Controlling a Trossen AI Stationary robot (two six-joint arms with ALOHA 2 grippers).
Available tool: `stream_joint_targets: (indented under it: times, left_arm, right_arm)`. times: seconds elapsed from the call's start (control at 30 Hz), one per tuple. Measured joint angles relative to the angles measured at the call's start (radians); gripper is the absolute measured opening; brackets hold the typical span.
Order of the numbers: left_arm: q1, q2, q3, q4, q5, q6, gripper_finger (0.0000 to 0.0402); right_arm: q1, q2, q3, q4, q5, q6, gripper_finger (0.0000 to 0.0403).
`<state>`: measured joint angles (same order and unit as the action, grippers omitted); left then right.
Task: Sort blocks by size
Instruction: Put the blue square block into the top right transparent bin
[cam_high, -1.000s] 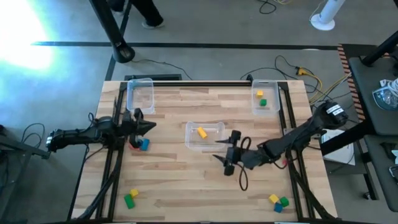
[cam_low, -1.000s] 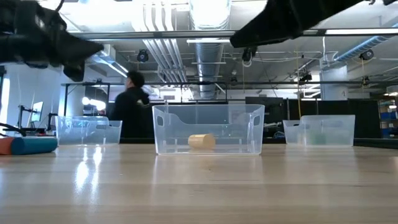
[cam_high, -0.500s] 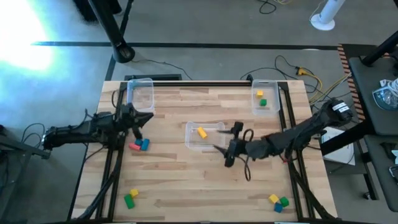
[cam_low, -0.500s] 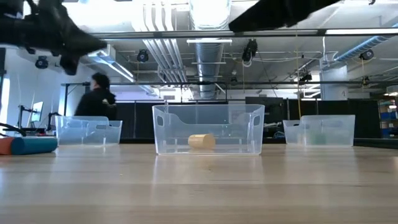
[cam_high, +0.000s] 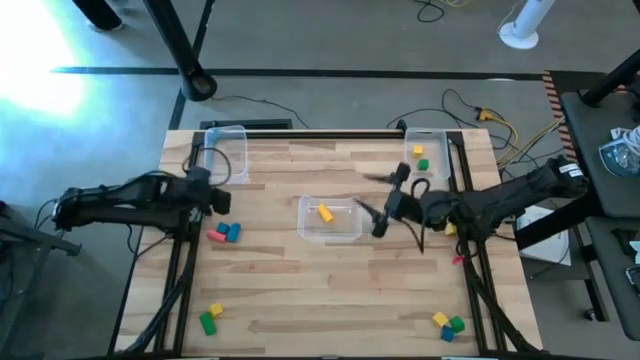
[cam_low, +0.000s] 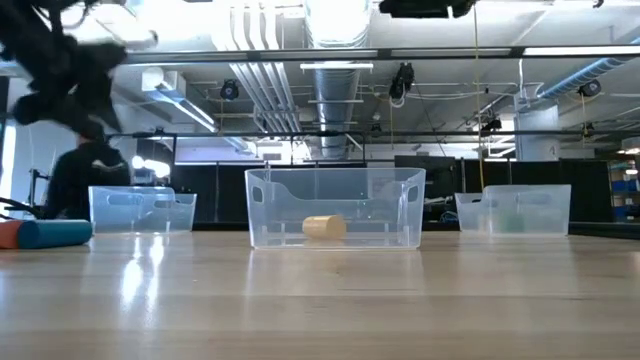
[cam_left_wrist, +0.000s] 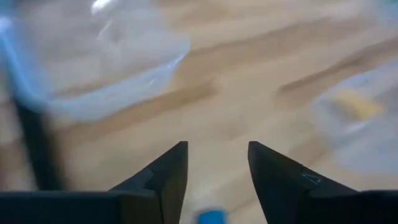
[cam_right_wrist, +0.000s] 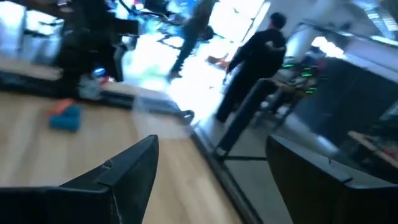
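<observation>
From the overhead camera I logged the blocks in six places on the wooden table (cam_high: 300, 290), including a yellow and a red block by the right arm. One elongated yellow block (cam_high: 325, 212) lay tilted inside the clear middle bin (cam_high: 330, 235); the table-level camera showed it as a pale yellow piece resting on the bin floor. A small yellow block (cam_high: 418, 151) and a small green block (cam_high: 423, 165) sat in the far-right bin (cam_high: 443, 165), close together. The far-left bin (cam_high: 240, 150) showed no contents that I could make out. On the open table, a pink block (cam_high: 217, 235) and a blue block (cam_high: 232, 232) lay touching each other near the left side. At the near-left corner a yellow block (cam_high: 215, 311) sat against a larger green block (cam_high: 208, 323). At the near-right corner a yellow block (cam_high: 440, 319), a green block (cam_high: 456, 323) and a blue block (cam_high: 446, 333) formed a tight cluster.

The left gripper (cam_high: 216, 196) hung above the table between the far-left bin and the pink and blue pair, its fingers (cam_left_wrist: 168, 177) spread apart and holding nothing. The right gripper (cam_high: 385, 200) was raised just beside the middle bin's right end, its fingers (cam_right_wrist: 127, 168) wide apart and empty. A person (cam_right_wrist: 255, 59) in dark clothing stood in the room beyond the table.
</observation>
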<state>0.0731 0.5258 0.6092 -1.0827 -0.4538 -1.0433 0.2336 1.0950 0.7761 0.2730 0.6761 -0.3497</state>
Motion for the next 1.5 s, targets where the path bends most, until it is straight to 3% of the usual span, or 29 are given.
stream_joint_targets:
  times: [0.13, 0.27, 0.37, 0.73, 0.87, 1.17, 1.5]
  left_arm:
    - [0.000, 0.123, -0.063, 0.040, 0.029, -0.021, 0.0162]
    - [0.002, 0.265, -0.074, 0.066, 0.100, -0.030, 0.0162]
    - [0.003, 0.353, -0.049, 0.061, 0.224, -0.028, 0.0162]
    - [0.011, 0.609, 0.079, -0.080, 0.425, 0.065, 0.0162]
    - [0.013, 0.715, 0.135, -0.181, 0.433, 0.155, 0.0166]
    - [0.066, 0.840, 0.155, -0.159, 0.472, 0.185, 0.0222]
    - [0.259, 0.933, 0.123, -0.132, 0.525, 0.314, 0.0231]
  right_arm:
    - [0.092, 0.038, -0.049, -0.060, -0.057, 0.068, 0.0290]
    - [0.202, 0.092, -0.071, -0.057, 0.003, 0.157, 0.0287]
    - [0.268, 0.096, -0.064, -0.067, 0.052, 0.243, 0.0287]
    - [0.409, 0.106, -0.062, -0.171, 0.108, 0.358, 0.0286]
    - [0.417, 0.105, -0.062, -0.165, 0.129, 0.353, 0.0294]
    - [0.446, 0.104, -0.062, -0.194, 0.139, 0.346, 0.0304]
    - [0.509, 0.104, -0.062, -0.227, 0.149, 0.392, 0.0296]
